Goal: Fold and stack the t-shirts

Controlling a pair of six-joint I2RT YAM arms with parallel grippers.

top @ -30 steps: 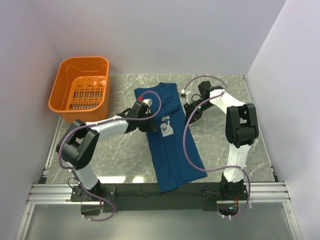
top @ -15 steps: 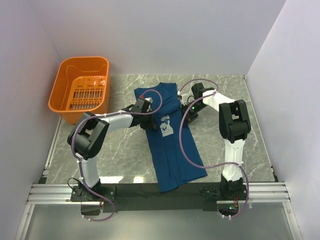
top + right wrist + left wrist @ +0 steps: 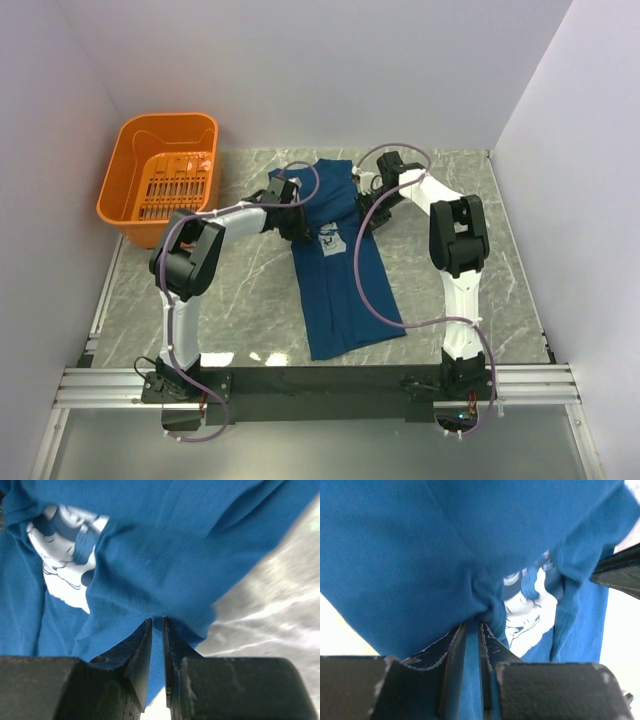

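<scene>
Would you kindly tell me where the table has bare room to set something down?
Bare table lies between the left arm and the t-shirt, and along the right wall. Crowded at the shirt's far end, where left fingers and right fingers pinch it.

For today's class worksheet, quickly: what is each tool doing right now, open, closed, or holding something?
Left tool: closed, pinching the t-shirt.
Right tool: closed, pinching the same t-shirt.
</scene>
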